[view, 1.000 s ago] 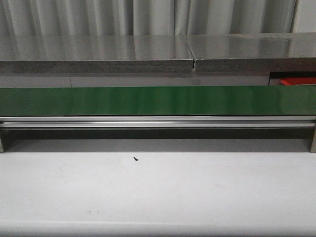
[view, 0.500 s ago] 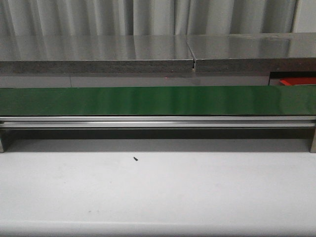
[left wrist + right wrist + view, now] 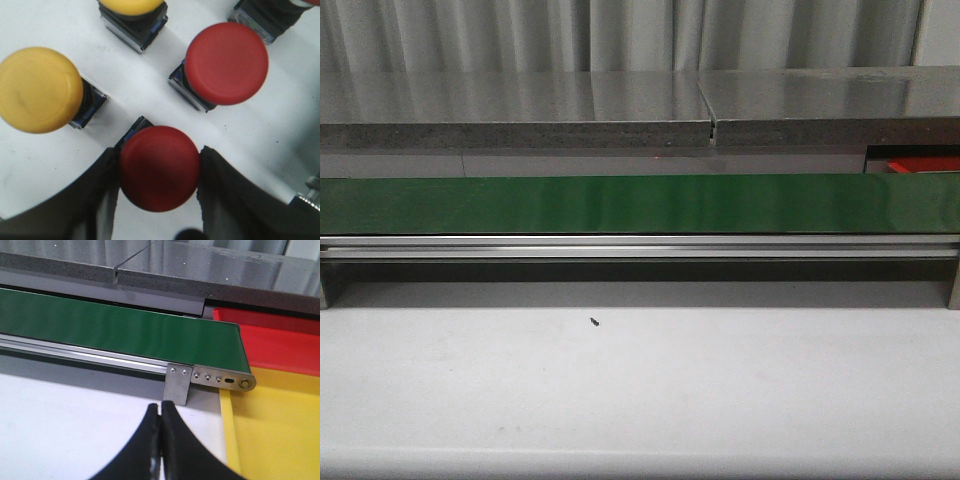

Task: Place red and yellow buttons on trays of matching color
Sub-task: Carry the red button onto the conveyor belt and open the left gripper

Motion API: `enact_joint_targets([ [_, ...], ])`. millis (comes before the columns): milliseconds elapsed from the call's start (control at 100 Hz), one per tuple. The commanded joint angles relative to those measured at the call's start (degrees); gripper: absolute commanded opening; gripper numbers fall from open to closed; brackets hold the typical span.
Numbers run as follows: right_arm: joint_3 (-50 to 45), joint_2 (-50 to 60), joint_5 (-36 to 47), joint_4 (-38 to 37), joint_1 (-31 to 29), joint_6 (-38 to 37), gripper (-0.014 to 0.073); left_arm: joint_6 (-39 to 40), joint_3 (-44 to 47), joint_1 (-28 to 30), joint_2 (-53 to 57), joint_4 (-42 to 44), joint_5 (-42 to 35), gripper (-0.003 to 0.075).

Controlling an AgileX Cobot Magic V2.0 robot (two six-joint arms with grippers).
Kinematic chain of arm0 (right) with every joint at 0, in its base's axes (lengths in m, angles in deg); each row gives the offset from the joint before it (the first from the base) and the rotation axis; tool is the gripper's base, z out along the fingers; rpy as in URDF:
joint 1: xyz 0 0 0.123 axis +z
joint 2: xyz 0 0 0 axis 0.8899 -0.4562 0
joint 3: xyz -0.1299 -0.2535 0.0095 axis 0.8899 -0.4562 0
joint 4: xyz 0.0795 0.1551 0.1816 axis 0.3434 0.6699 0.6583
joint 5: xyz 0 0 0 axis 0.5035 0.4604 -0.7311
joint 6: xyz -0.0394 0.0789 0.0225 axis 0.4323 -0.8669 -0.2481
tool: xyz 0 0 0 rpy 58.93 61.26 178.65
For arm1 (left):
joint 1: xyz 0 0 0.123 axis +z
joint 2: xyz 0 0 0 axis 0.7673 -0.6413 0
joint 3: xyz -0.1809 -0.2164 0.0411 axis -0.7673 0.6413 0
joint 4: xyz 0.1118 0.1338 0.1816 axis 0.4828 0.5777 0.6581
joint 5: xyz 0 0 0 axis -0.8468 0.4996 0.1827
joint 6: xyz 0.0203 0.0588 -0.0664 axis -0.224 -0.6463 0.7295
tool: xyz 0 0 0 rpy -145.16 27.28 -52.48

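In the left wrist view my left gripper (image 3: 159, 152) has its fingers against both sides of the cap of a red button (image 3: 159, 170) that stands on the white table. Beside it stand another red button (image 3: 226, 62), a yellow button (image 3: 37, 90) and a second yellow button (image 3: 131, 5) cut by the frame edge. In the right wrist view my right gripper (image 3: 161, 407) is shut and empty above the white table, next to the yellow tray (image 3: 280, 435); the red tray (image 3: 280, 345) lies behind it. The front view shows no gripper or button.
A green conveyor belt (image 3: 640, 203) on an aluminium frame crosses the table; its end bracket (image 3: 220, 377) is beside the trays. A grey shelf (image 3: 520, 110) runs behind it. A sliver of the red tray (image 3: 925, 163) shows far right. Another button's dark body (image 3: 265, 15) is partly visible.
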Motion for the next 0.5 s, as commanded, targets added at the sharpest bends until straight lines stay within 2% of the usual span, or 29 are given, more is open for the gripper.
enact_joint_targets([
  [0,-0.01,0.79,4.6,-0.47,-0.05,0.12,-0.0117,0.21,-1.8,0.25,2.28,-0.05,-2.17,0.0085],
  [110,-0.01,0.79,4.6,-0.47,-0.05,0.12,-0.0117,0.21,-1.89,0.25,2.39,-0.05,-1.08,-0.0018],
  [390,-0.01,0.79,4.6,-0.47,-0.05,0.12,-0.0117,0.09,-1.99,0.25,10.17,-0.73,0.97,-0.0019],
  [490,-0.01,0.79,4.6,-0.47,-0.05,0.12,-0.0117,-4.25,-3.25,0.14,13.81,-5.0,3.17,-0.0019],
])
